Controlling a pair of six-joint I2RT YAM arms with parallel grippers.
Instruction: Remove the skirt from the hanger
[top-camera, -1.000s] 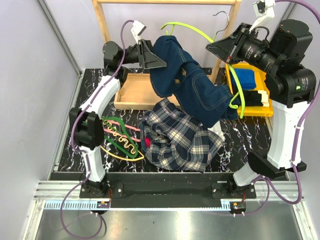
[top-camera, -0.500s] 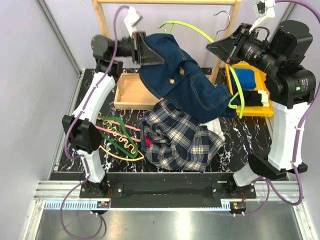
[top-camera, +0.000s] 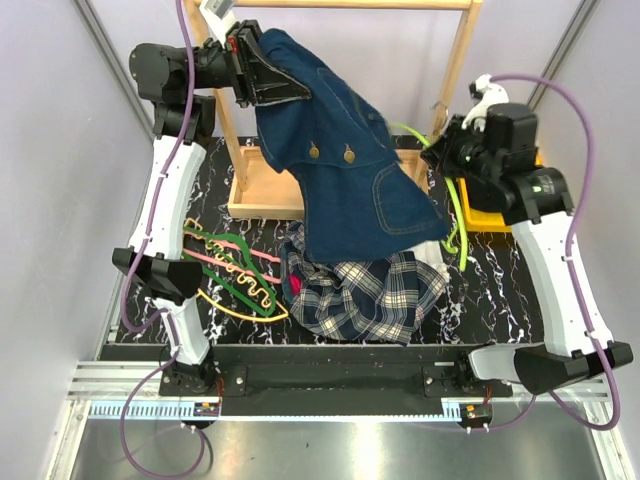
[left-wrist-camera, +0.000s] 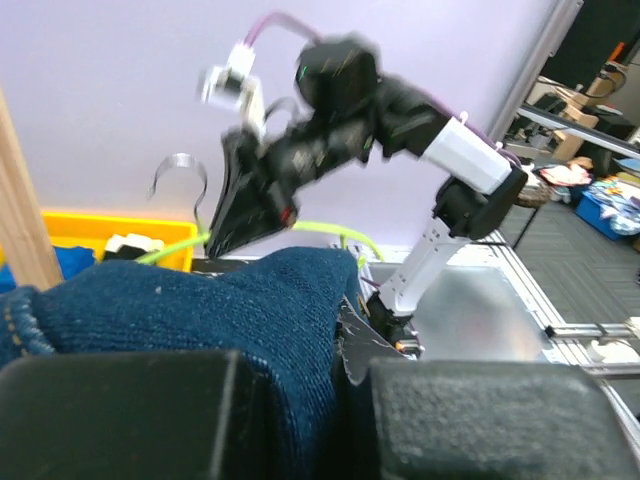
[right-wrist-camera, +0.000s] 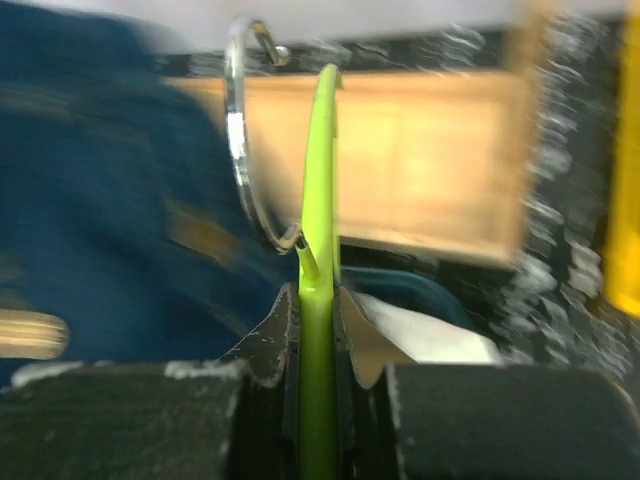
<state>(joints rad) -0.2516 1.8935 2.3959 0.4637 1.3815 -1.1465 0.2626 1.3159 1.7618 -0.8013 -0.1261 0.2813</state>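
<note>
The plaid skirt (top-camera: 365, 298) lies crumpled on the black table, partly under a hanging blue denim garment (top-camera: 345, 180). The dark green hanger (top-camera: 228, 241) lies bare on the table at the left, apart from the skirt. High at the back left, my left gripper (top-camera: 268, 78) is shut on the denim's top edge; the left wrist view shows denim (left-wrist-camera: 200, 300) pinched in that gripper (left-wrist-camera: 350, 370). My right gripper (top-camera: 447, 160) is shut on a lime-green hanger (right-wrist-camera: 318, 200), clamped between the jaws of this gripper (right-wrist-camera: 318, 310) in the right wrist view.
A wooden rack (top-camera: 455, 70) stands at the back with a wooden tray (top-camera: 262, 190) under it. A yellow bin (top-camera: 482, 216) sits at the right. Pink (top-camera: 232, 264) and pale yellow (top-camera: 240, 313) hangers lie beside the green one. A red garment (top-camera: 293, 288) peeks out beside the skirt.
My left gripper shut on the denim and rose up and back-left, stretching it over the skirt. The right arm dropped lower, still gripping the lime-green hanger.
</note>
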